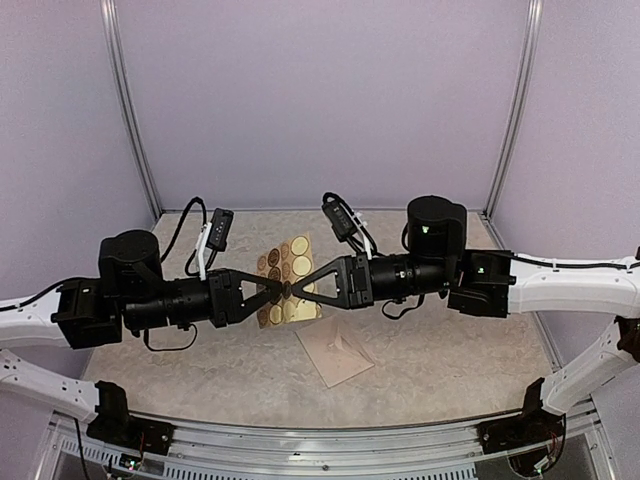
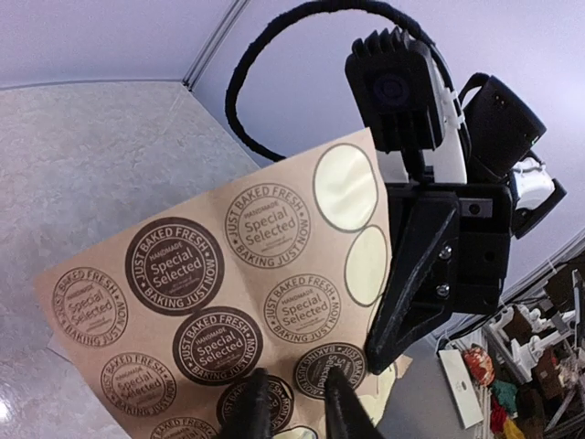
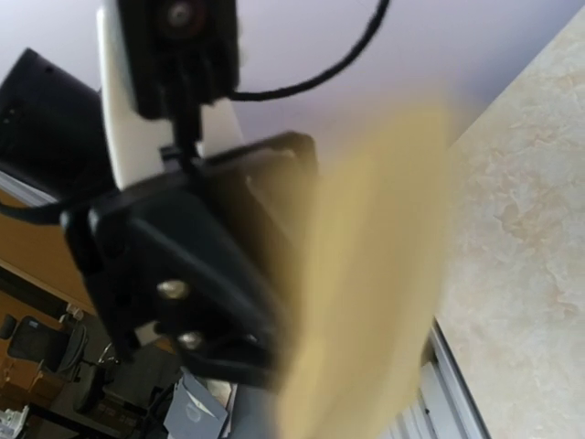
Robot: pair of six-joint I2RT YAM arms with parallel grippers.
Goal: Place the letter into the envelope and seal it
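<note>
The pale envelope [image 1: 335,352] lies flat on the table, flap side up, just in front of both grippers. The letter is out of view. A brown sheet of round stickers [image 1: 290,262] hangs upright in the air between the arms. My right gripper [image 1: 294,289] is shut on the sheet's edge; in the left wrist view it [image 2: 377,358] pinches the right border of the sticker sheet [image 2: 210,283]. My left gripper [image 2: 294,402] faces the sheet with its fingertips slightly apart, either side of a rotated sticker [image 2: 343,370]. In the right wrist view the sheet [image 3: 384,274] is a yellow blur hiding my own fingers.
The beige marbled table [image 1: 450,350] is ringed by lilac walls and metal posts [image 1: 135,120]. A metal rail [image 1: 330,440] runs along the near edge between the arm bases. Cables [image 1: 190,225] loop above both wrists.
</note>
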